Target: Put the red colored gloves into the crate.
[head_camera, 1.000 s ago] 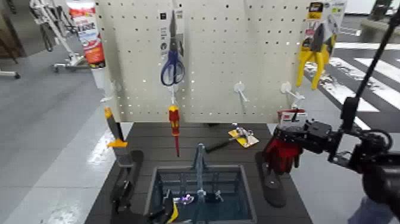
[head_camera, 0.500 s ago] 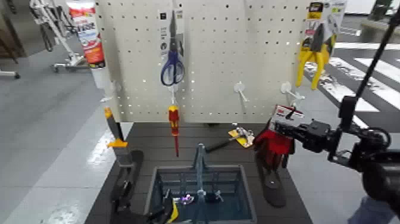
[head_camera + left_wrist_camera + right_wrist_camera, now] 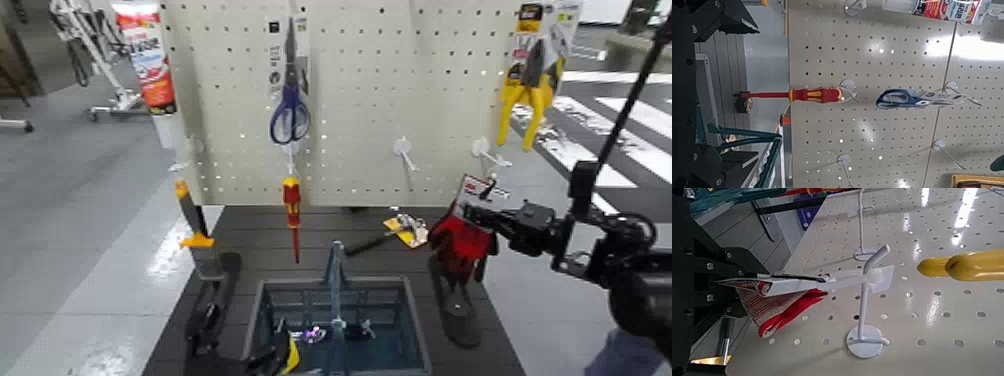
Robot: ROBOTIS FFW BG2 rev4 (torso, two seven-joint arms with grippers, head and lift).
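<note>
The red and black gloves (image 3: 460, 245) with a white-and-red card hang at my right gripper (image 3: 480, 214), which is shut on the card end. They are above the dark table's right side, to the right of the grey crate (image 3: 262, 292) and behind it. The right wrist view shows the card and gloves (image 3: 778, 305) pinched between the black fingers (image 3: 707, 262), with the card's tab still on a white peg hook (image 3: 872, 266). My left gripper (image 3: 205, 322) rests low at the crate's left side, with its jaws apart in its wrist view.
A pegboard (image 3: 360, 100) stands behind the table with blue scissors (image 3: 289, 105), a red-handled screwdriver (image 3: 292, 205), yellow pliers (image 3: 530, 80) and empty white hooks (image 3: 404, 150). A small hammer (image 3: 385, 238) lies behind the crate. A black flat piece (image 3: 455, 300) lies right of the crate.
My right gripper has closed on the gloves' card and barely moved, still beside the peg hook. The left arm has not moved.
</note>
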